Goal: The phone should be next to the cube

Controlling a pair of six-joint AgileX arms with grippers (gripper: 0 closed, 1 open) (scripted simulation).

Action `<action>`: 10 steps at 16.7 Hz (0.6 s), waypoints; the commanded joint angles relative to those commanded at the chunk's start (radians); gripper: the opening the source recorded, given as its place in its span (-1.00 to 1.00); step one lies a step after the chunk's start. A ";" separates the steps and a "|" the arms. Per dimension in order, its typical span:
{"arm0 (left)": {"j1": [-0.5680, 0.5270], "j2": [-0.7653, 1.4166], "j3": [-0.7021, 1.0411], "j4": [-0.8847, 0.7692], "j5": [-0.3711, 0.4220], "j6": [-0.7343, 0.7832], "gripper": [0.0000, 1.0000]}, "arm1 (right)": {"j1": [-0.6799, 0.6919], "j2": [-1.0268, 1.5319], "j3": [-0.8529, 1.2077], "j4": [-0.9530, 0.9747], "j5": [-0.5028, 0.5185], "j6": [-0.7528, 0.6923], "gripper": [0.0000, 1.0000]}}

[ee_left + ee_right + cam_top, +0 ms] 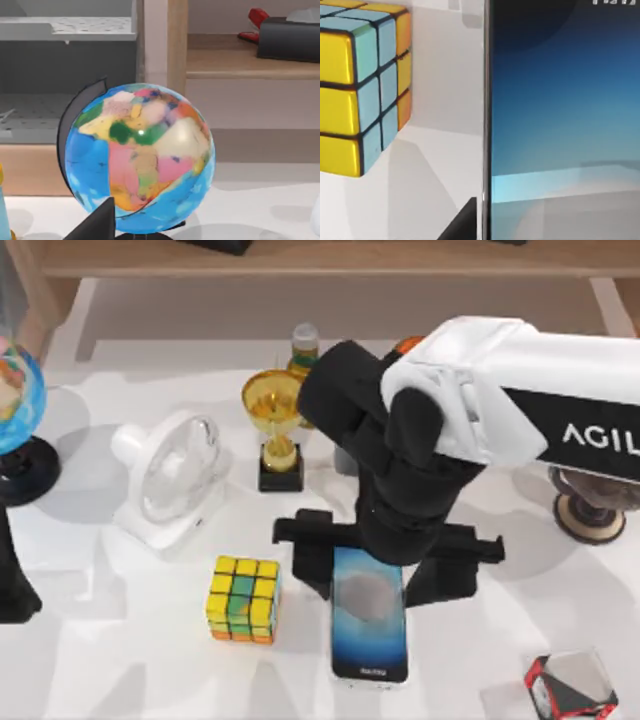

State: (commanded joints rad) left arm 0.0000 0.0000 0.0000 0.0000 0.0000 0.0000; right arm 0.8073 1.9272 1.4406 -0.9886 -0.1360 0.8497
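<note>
Phone: slim rectangular smartphone, dark blue-grey glossy screen, pale silver edge, held up off the white counter in the lower centre of the top view, long axis running up-down in the frame. Its upper end is in the right gripper.

Cube: small 3x3 puzzle cube, mostly yellow squares with green and orange ones, black grid lines. It sits just left of the phone, a narrow strip of bare counter between them; not touching. The right wrist view shows the same: cube on one side, phone edge on the other, counter between.

Right arm: white and black AgileX arm entering from the right edge of the top view, wrist over the centre. Jaws closed on the phone, one dark finger on each side of the phone's upper end, holding it between them.

Left arm: parked at the far left edge of the top view, near the multicoloured globe on a black stand. The left wrist view faces this globe. Left jaws: cannot tell.
</note>
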 joint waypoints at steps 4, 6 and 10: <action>0.000 0.000 0.000 0.000 0.000 0.000 1.00 | -0.001 0.001 -0.022 0.036 0.018 -0.004 -1.00; 0.000 0.000 0.000 0.000 0.000 0.000 1.00 | -0.008 0.014 -0.025 0.050 0.045 -0.016 -1.00; 0.000 0.000 0.000 0.000 0.000 0.000 1.00 | -0.033 0.058 -0.026 0.069 0.113 -0.052 -1.00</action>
State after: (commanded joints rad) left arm 0.0000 0.0000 0.0000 0.0000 0.0000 0.0000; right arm 0.7738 1.9855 1.4146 -0.9193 -0.0232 0.7972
